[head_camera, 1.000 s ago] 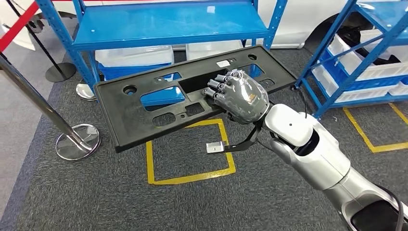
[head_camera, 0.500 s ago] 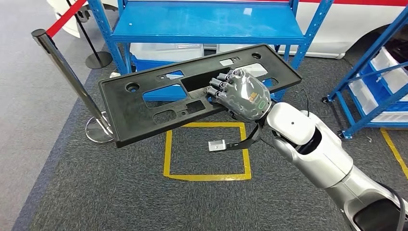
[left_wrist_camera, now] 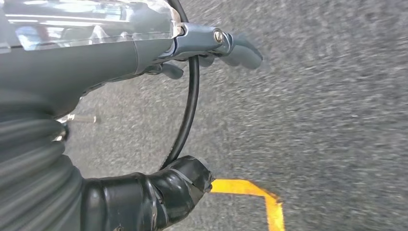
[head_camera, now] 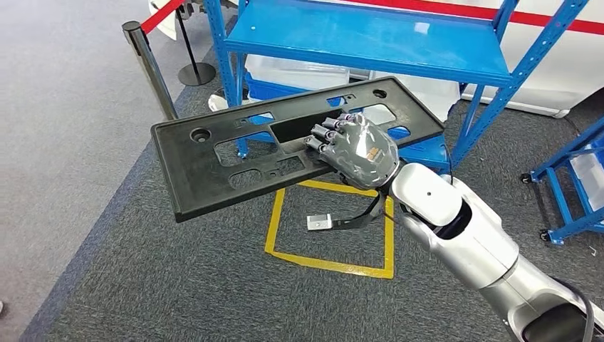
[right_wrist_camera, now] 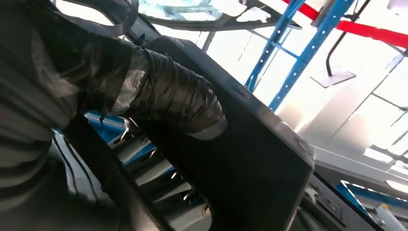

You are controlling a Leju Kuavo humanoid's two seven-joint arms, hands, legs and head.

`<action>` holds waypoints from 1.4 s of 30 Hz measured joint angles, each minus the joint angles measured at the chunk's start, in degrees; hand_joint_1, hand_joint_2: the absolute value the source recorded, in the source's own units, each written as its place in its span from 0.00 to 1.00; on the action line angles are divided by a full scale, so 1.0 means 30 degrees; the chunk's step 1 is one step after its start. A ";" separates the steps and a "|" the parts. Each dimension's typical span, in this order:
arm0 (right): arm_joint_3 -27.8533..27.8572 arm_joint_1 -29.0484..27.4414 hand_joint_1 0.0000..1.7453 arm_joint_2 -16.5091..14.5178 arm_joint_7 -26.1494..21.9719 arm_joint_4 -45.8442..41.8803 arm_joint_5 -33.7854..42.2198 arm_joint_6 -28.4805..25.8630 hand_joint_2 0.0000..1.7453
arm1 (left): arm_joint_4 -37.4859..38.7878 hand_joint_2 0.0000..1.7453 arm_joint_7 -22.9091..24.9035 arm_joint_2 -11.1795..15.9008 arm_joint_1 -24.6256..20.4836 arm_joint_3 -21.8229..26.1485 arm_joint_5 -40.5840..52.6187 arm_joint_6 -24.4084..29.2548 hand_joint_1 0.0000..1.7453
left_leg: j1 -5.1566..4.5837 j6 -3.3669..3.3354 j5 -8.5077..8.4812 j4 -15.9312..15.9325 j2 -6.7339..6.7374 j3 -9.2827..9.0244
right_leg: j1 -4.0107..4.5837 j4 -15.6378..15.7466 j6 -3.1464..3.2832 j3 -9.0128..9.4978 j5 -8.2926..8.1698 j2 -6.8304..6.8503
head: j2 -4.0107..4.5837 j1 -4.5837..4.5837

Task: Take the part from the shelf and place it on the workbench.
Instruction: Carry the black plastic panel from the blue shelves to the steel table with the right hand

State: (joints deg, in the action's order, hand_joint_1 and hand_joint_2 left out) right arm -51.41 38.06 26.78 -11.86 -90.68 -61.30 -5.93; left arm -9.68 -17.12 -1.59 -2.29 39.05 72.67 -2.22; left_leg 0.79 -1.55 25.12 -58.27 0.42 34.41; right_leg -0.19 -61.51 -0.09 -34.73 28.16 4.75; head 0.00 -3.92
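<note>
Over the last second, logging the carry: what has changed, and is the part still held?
The whole head view has shifted: the blue shelf, the yellow floor square and the stanchion post sit differently in frame, so the camera turned; they did not move. The right hand still grips the black part, held off the floor as before. Nothing was let go.

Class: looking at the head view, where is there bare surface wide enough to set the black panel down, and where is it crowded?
Bare: the blue shelf top, and the grey carpet left of the yellow floor square. Crowded: under that shelf, white bins fill the lower level. The right hand holds the black panel above the carpet.
</note>
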 joint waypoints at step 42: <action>-0.0029 0.2715 1.00 0.1404 -0.0657 -0.0650 0.0879 0.3402 1.00 | 0.0004 1.00 0.0062 -0.0264 -0.0068 0.0049 0.0226 -0.0406 0.00 | -0.0010 0.0242 -0.0440 -0.0442 -0.2616 0.0809 | -0.0427 0.0165 -0.0188 0.0343 -0.0087 -0.3351 | 0.0000 0.0022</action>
State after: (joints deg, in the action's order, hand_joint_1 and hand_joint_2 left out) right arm -51.49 46.21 30.99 -13.83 -92.63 -58.66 4.27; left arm -9.67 -16.93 -2.38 -2.49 39.20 73.35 -3.44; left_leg 0.76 -0.83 23.80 -59.60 -7.43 36.84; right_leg -1.48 -61.02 -0.66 -33.70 27.89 -5.30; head 0.00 -3.85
